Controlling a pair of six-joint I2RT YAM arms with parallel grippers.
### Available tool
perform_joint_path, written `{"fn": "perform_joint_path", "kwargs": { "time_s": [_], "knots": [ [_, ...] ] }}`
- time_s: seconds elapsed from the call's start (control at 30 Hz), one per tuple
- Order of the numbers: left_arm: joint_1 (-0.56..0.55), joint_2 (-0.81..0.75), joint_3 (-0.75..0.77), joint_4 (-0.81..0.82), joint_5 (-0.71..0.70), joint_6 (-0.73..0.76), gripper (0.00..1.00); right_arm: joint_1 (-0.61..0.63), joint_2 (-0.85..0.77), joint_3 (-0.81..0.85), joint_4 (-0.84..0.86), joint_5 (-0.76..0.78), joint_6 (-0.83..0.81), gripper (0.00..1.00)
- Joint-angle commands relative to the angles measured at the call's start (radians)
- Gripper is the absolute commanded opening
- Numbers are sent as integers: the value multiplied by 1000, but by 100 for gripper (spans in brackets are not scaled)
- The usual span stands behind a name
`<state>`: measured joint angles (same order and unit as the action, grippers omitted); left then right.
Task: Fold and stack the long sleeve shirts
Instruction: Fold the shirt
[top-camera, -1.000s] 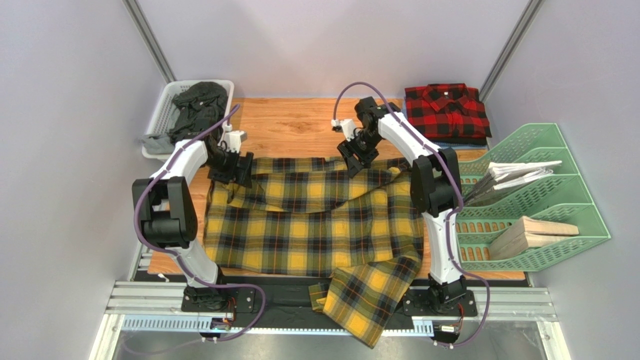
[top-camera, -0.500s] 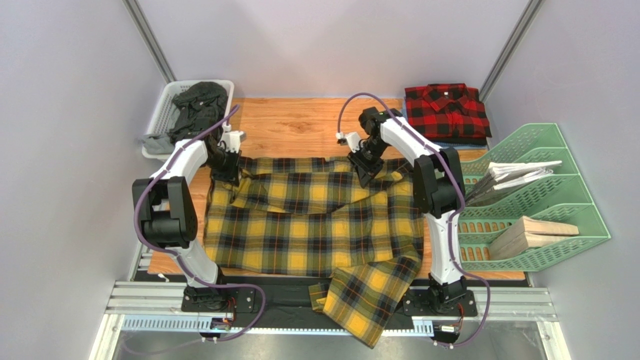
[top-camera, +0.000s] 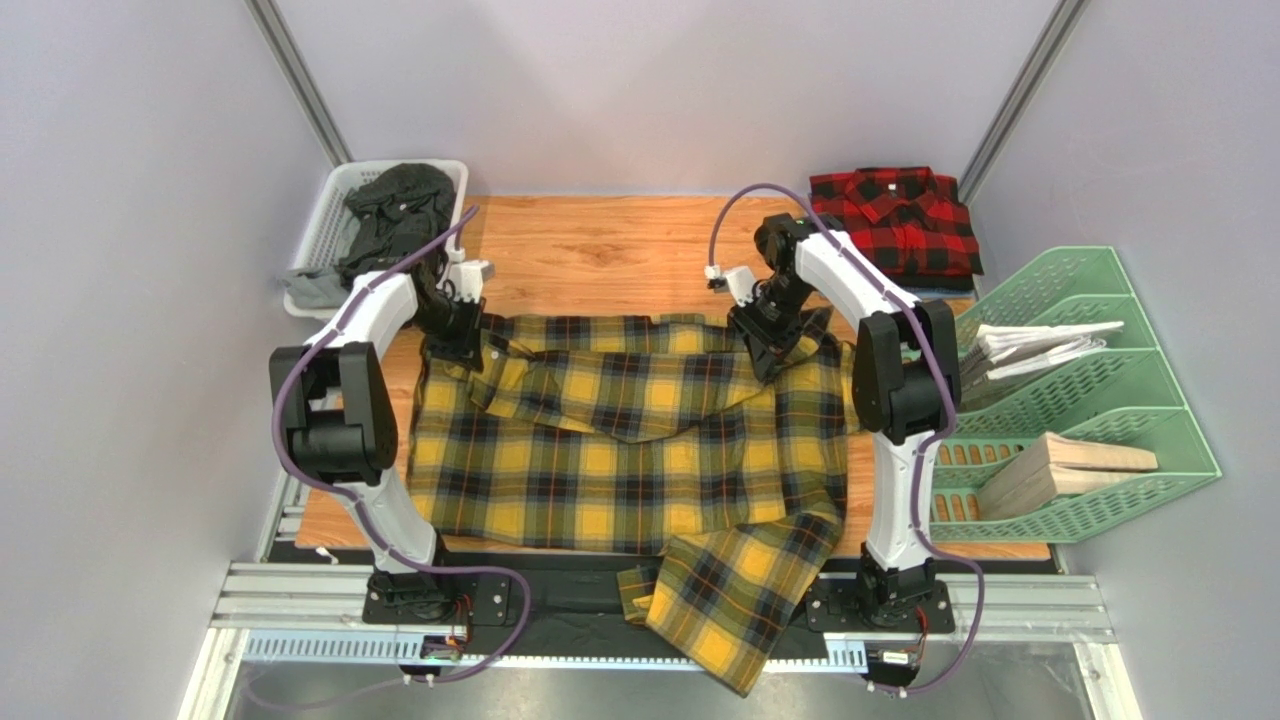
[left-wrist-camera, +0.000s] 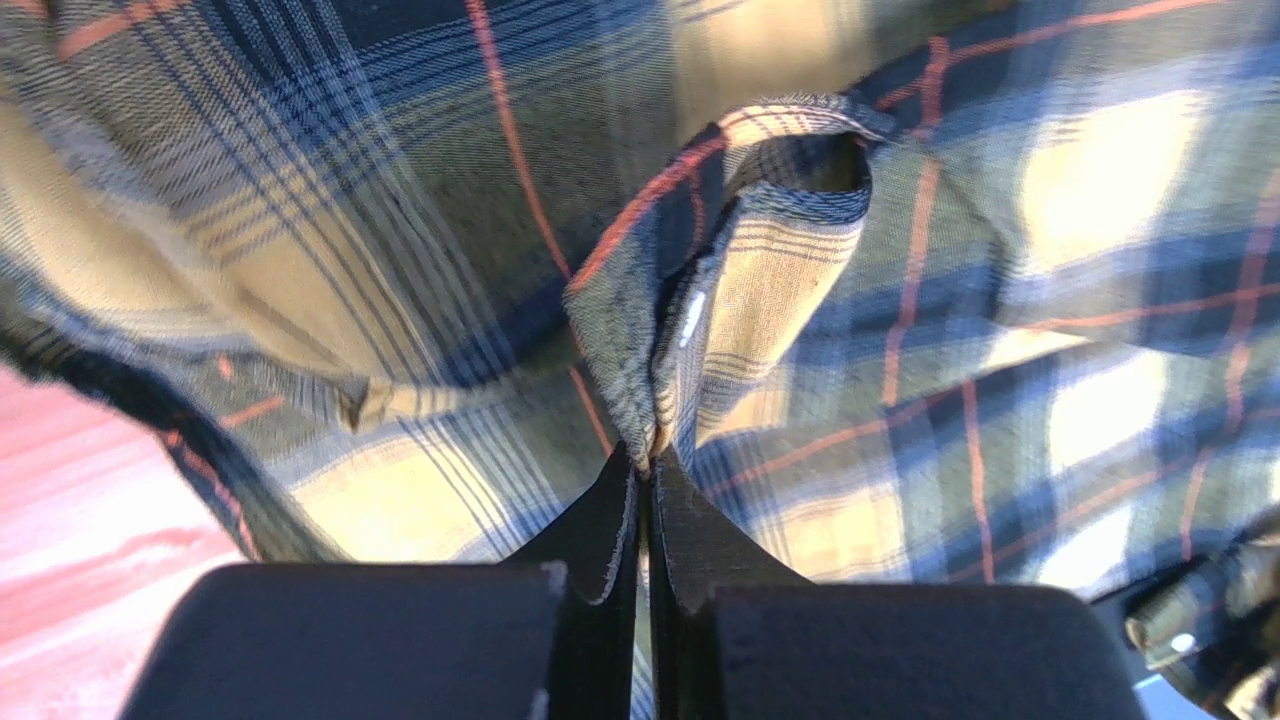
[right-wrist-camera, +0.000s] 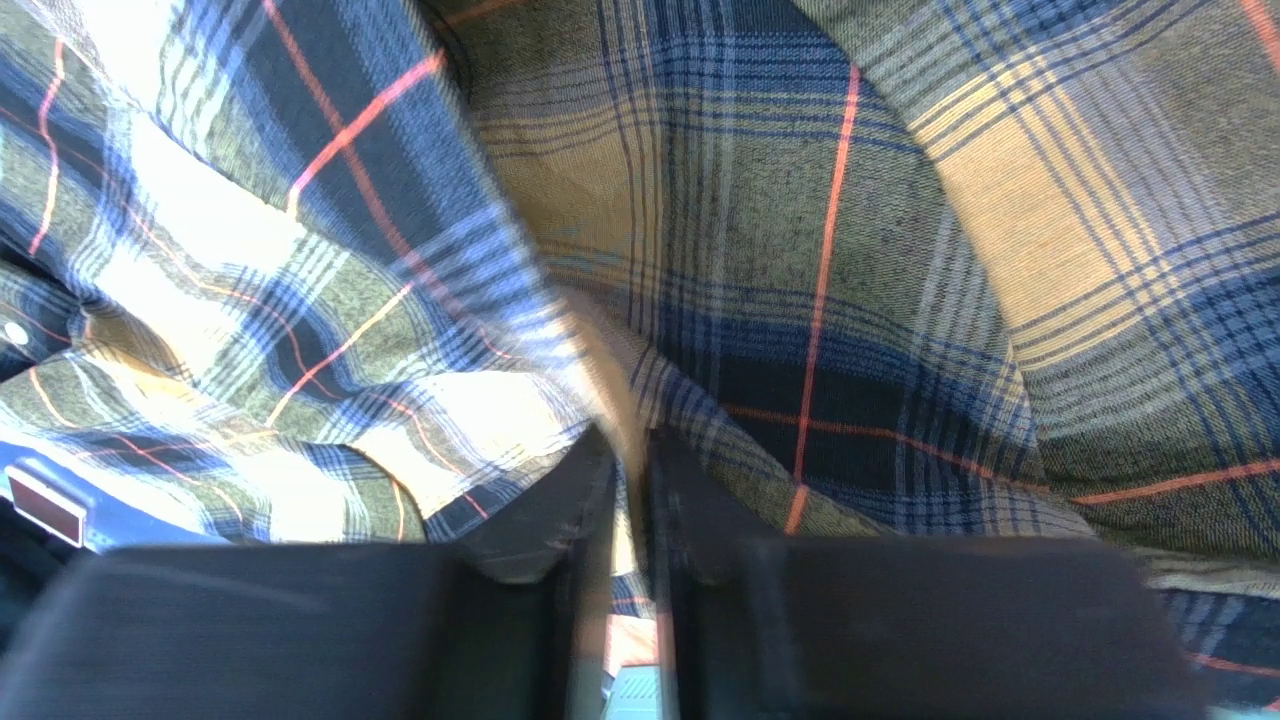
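A yellow plaid long sleeve shirt (top-camera: 631, 450) lies spread across the wooden table (top-camera: 601, 255), one sleeve hanging over the near edge. My left gripper (top-camera: 455, 333) sits at its far left corner. In the left wrist view the left gripper (left-wrist-camera: 649, 468) is shut on a raised fold of the yellow cloth (left-wrist-camera: 977, 300). My right gripper (top-camera: 768, 342) is at the far right part of the shirt. Its wrist view shows the right gripper (right-wrist-camera: 631, 450) closed on a pinch of the fabric (right-wrist-camera: 902, 225). The red plaid shirt (top-camera: 894, 222) lies folded at the far right corner.
A white basket (top-camera: 323, 225) of dark clothes stands at the far left corner. A green file rack (top-camera: 1082, 285) holding papers and a wooden block (top-camera: 1059, 468) sits along the right edge, close to the right arm.
The left gripper has closed on the shirt's far left corner. The right gripper has moved to the right, closed on the cloth and drawn a fold along with it.
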<state>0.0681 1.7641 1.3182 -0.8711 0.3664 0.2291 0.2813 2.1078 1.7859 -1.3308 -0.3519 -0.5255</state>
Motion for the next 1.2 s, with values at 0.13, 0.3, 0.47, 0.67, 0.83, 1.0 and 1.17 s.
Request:
{"fn": "perform_joint_path", "kwargs": {
  "time_s": [0.13, 0.3, 0.47, 0.67, 0.83, 1.0, 1.17],
  "knots": [
    [7, 48, 39, 31, -87, 48, 0, -68, -9, 156, -100, -62, 22, 52],
    [6, 15, 56, -6, -61, 87, 0, -146, 55, 251, -21, 95, 88, 45],
    [6, -3, 79, -22, -87, 96, 0, -152, 90, 140, 48, 244, 94, 40],
    [6, 38, 82, -16, -110, 142, 34, -145, 83, 40, 111, 330, 68, 47],
    [-30, -69, 52, 99, -66, 213, 60, -142, 44, 93, 90, 321, 64, 53],
    [-96, 45, 114, 92, -142, 224, 55, -128, 14, 26, 146, 319, 61, 50],
    [-94, 153, 151, 60, -146, 210, 45, -125, 112, 32, 202, 344, 41, 42]
  ]
}}
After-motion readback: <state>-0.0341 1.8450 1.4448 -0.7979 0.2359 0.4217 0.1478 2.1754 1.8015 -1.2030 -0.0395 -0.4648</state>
